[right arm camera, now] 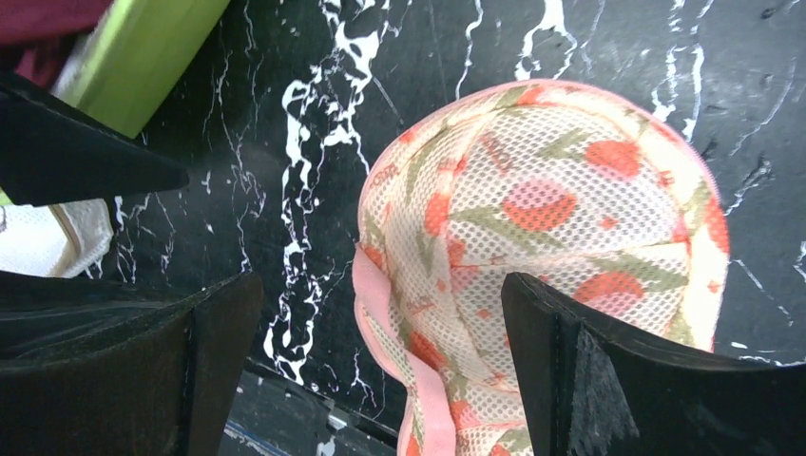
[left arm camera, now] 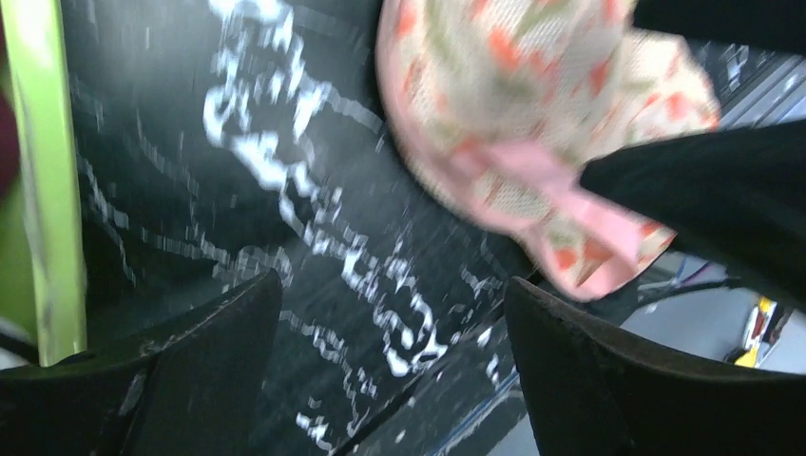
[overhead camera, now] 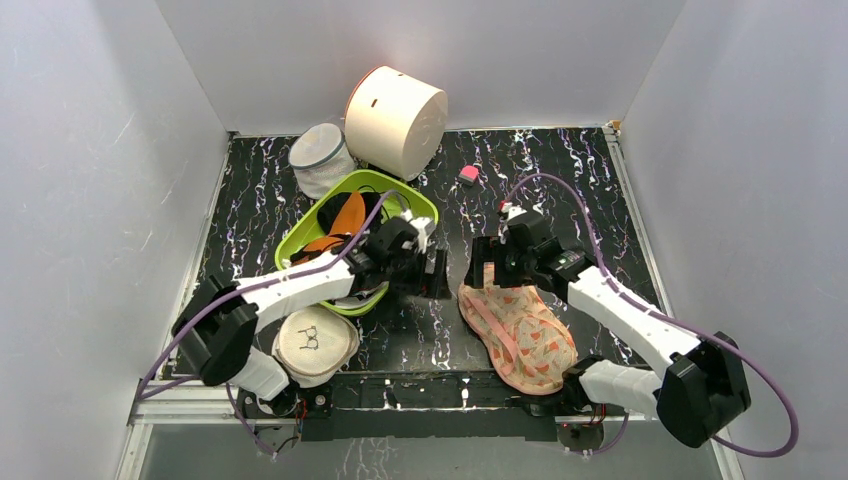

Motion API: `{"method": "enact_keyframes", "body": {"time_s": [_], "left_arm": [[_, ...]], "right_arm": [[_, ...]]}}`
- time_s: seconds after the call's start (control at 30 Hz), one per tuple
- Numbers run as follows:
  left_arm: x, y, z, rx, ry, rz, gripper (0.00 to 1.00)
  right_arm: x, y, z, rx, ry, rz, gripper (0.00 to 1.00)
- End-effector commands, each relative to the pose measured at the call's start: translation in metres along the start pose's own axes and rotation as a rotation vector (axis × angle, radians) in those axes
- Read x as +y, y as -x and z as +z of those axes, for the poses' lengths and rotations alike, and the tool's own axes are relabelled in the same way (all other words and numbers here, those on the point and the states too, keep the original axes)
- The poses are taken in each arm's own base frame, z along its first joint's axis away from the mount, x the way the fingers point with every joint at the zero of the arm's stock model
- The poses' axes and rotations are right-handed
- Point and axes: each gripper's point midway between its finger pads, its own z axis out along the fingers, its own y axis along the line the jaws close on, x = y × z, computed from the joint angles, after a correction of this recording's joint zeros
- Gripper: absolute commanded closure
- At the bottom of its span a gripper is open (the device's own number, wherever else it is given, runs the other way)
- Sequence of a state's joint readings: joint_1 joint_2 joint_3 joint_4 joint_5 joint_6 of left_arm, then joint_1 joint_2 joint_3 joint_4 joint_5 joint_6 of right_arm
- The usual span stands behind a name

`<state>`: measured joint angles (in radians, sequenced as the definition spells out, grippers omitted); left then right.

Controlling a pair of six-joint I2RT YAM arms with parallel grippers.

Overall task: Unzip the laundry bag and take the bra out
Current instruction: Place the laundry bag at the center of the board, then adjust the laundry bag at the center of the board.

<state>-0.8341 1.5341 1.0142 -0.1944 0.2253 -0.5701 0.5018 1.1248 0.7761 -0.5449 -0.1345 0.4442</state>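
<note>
The laundry bag (overhead camera: 520, 335), a peach mesh pouch with red-orange and green print and a pink edge, lies flat at the front right of the table. My right gripper (overhead camera: 497, 265) is open just above its far end; in the right wrist view (right arm camera: 380, 285) the bag (right arm camera: 551, 218) lies under and between the wide jaws. My left gripper (overhead camera: 435, 272) is open and empty a little left of the bag, over bare table (left arm camera: 390, 285); the bag (left arm camera: 532, 114) shows ahead of it. I cannot tell whether the zipper is open. The black bra is in the green basket.
A green basket (overhead camera: 425, 205) of garments, one orange-lined (overhead camera: 345, 215), stands under the left arm. A round cream pouch with a glasses drawing (overhead camera: 315, 340) lies front left. A white mesh cylinder (overhead camera: 320, 155), a cream drum (overhead camera: 395, 120) and a small pink object (overhead camera: 468, 173) sit at the back.
</note>
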Motion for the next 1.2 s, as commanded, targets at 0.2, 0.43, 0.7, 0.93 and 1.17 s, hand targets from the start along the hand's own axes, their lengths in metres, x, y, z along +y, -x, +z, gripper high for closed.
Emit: {"method": "enact_keyframes", "body": {"time_s": [0.2,0.43,0.7,0.93,1.17], "left_arm": [[0.058,-0.054,-0.011,-0.031,0.185,-0.109,0.12],[0.108,-0.072,-0.05,-0.131,0.381,-0.179,0.04],[0.07,-0.072,-0.053,-0.064,0.15,-0.114,0.02],[0.005,-0.027,-0.09,-0.168,-0.074,-0.064,0.02],[-0.034,0.018,-0.146,-0.322,-0.149,0.003,0.02]], "right_arm": [[0.028,-0.013,0.005,0.073,-0.243,-0.136,0.02],[0.033,-0.051,0.019,0.164,-0.34,-0.266,0.17],[0.032,-0.07,0.032,0.192,-0.459,-0.382,0.19],[0.009,-0.074,0.055,0.146,-0.577,-0.407,0.37],[0.014,-0.05,0.054,0.042,-0.612,-0.421,0.92]]}}
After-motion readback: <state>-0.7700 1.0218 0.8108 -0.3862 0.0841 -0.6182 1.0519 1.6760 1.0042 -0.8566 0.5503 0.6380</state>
